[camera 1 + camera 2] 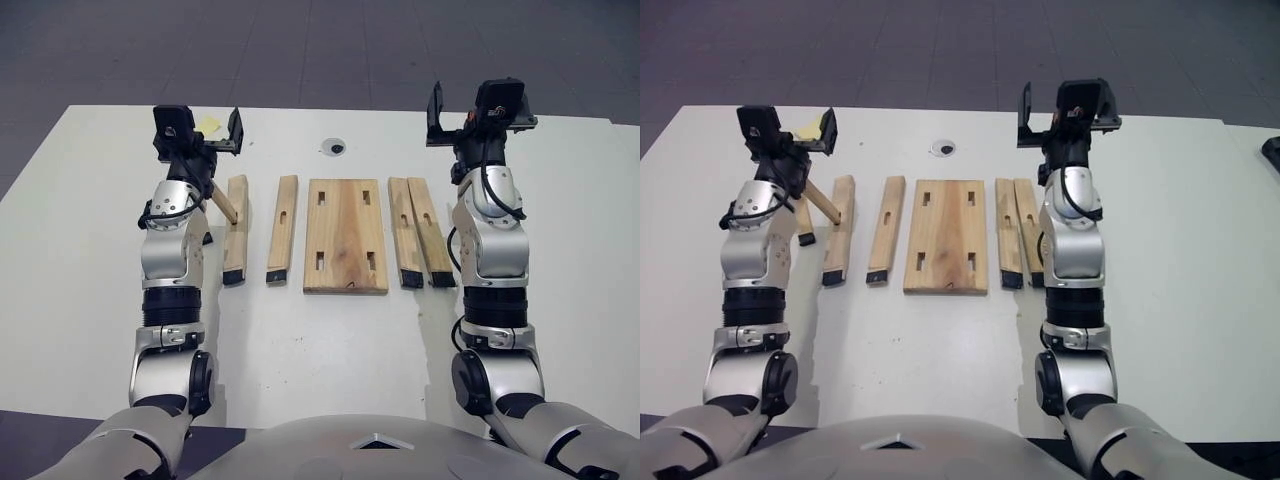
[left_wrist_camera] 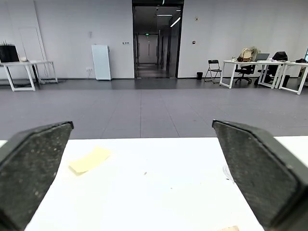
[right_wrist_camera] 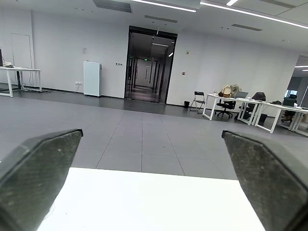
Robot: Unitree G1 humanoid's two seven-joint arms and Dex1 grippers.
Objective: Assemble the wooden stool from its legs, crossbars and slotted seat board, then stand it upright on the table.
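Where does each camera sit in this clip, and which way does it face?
Eye views: head, looking forward and down at the table, seat board, left arm and right arm.
Left wrist view: faces outward across the table; left gripper open.
Right wrist view: same, right gripper open.
Shared: yellow note in left wrist and eye views.

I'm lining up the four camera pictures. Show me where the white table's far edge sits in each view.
Left eye view: table edge crosses the upper quarter.
Right eye view: table edge crosses the upper quarter.
Left wrist view: table edge runs level, just below the middle.
Right wrist view: table edge runs level, in the lower third.
Shared landmark: the grey floor directly beyond it.
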